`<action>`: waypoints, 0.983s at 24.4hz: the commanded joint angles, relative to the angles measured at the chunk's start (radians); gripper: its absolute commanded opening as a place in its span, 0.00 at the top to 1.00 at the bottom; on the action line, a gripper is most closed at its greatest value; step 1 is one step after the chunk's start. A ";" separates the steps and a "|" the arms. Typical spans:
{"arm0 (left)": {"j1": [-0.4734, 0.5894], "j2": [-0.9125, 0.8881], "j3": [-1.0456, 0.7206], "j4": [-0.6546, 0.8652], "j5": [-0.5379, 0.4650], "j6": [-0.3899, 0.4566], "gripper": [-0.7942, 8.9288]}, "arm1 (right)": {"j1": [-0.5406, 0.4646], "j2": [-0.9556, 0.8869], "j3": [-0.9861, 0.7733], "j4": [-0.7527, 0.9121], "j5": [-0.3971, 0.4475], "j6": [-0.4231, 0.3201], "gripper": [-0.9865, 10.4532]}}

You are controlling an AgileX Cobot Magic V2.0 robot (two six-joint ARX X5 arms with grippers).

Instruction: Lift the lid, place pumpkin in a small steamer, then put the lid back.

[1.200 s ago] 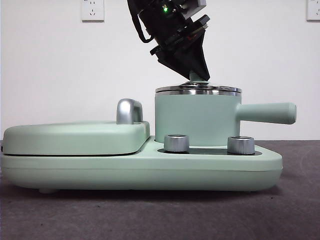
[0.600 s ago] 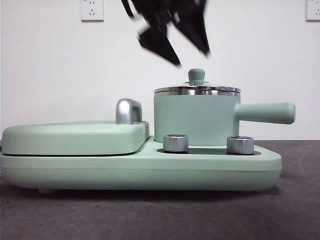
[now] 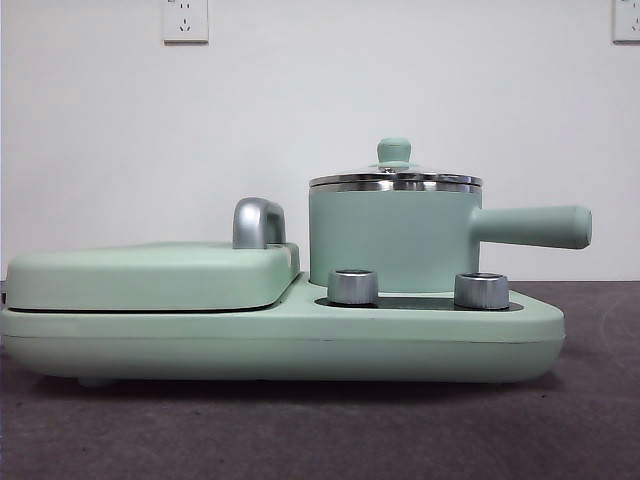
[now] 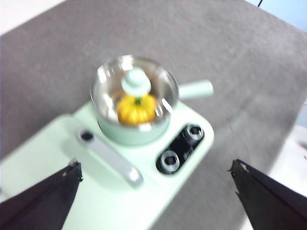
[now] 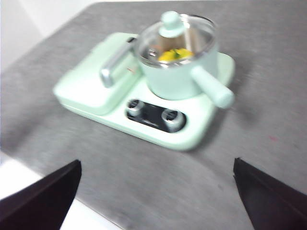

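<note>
The lid (image 3: 394,176) is sitting on the steamer (image 3: 392,238); the pumpkin (image 4: 136,109) is lying inside, under the glass; both pincers, left (image 4: 156,199) and right (image 5: 157,194), are hanging released, well above the desk (image 5: 268,86).

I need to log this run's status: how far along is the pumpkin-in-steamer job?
It looks finished. The glossy yellow-orange toy pumpkin sits inside the mint-green cylindrical steamer pot, seen through the round glass lid with the mint-green knob, which rests level on the pot's rim. Nothing is in hand: the left gripper and right gripper are both open, empty and well clear. Nothing appears left.
</note>
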 commanded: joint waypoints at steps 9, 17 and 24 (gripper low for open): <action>-0.003 -0.431 -0.531 0.079 0.024 -0.121 0.52 | 0.006 0.002 0.008 0.201 -0.122 0.034 0.70; -0.004 -0.593 -0.669 0.069 0.018 -0.203 0.91 | 0.006 0.001 0.008 0.198 -0.087 0.010 0.90; -0.003 -0.646 -0.669 0.053 0.018 -0.203 0.91 | 0.006 0.001 0.008 0.216 -0.087 0.010 0.90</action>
